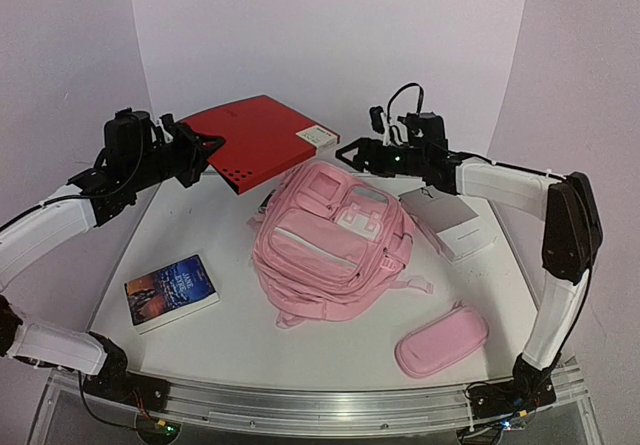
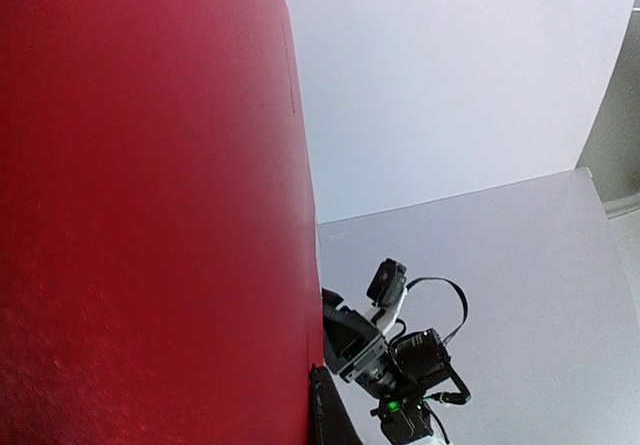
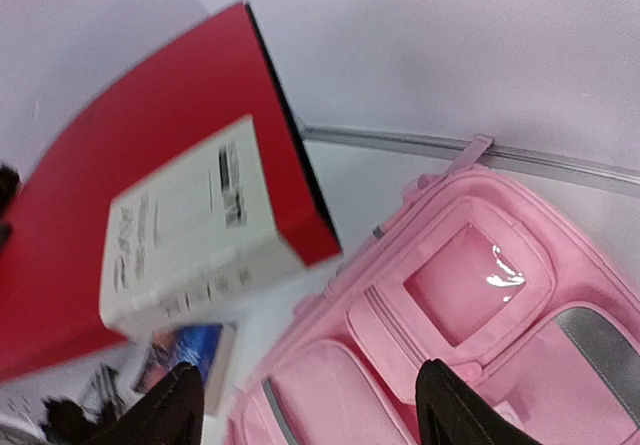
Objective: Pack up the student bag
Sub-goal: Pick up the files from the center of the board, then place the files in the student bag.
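Jaws on the left gripper (image 1: 207,151) are clamped on the red folder (image 1: 262,135), upper left. The right gripper (image 1: 350,153) gapes wide, empty, just above the student bag (image 1: 325,250) at centre frame. It looks soft, floppy and light, so grab a strap or seam.

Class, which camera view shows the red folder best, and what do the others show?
The top external view: the whole red folder shows, one edge at the left gripper, white label at the other end. The left wrist view shows only red cover; the right wrist view, a blurred part with the label.
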### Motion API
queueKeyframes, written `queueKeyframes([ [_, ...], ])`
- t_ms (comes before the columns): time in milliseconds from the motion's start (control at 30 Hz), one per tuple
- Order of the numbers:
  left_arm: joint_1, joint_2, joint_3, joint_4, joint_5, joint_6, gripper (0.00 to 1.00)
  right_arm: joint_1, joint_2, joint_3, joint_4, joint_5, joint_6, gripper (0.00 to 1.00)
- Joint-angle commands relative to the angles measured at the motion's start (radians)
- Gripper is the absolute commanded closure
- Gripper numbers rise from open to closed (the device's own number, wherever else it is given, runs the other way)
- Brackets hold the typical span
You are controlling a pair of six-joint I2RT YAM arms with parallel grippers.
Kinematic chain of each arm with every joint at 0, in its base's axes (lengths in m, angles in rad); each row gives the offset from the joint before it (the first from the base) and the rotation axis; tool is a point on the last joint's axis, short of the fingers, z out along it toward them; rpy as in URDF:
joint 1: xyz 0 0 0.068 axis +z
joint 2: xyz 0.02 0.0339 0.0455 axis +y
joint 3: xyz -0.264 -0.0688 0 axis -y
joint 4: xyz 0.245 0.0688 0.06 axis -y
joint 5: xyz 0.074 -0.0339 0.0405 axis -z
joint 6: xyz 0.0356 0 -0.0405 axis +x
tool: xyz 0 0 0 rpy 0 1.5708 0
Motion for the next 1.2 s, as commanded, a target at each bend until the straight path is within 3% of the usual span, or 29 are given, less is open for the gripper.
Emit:
queueKeyframes([
  [0,-0.001,-0.097,-0.004,-0.09,-0.098,0.019,1.0,0.068,-0.06,-0.052,-0.234,-0.074,-0.48,0.33],
  [133,0.0,-0.15,-0.02,-0.161,-0.159,0.004,1.0,0.151,-0.073,-0.049,-0.373,-0.079,-0.679,0.36],
  [333,0.0,-0.192,-0.024,-0.218,-0.213,0.004,1.0,0.263,-0.049,-0.027,-0.503,-0.053,-0.809,0.45],
  [700,-0.001,-0.217,-0.014,-0.302,-0.239,-0.006,1.0,0.352,0.065,0.052,-0.644,-0.095,-0.857,0.5],
  [1167,-0.001,-0.251,-0.025,-0.359,-0.234,-0.016,1.0,0.384,0.244,0.16,-0.65,-0.013,-0.822,0.55],
])
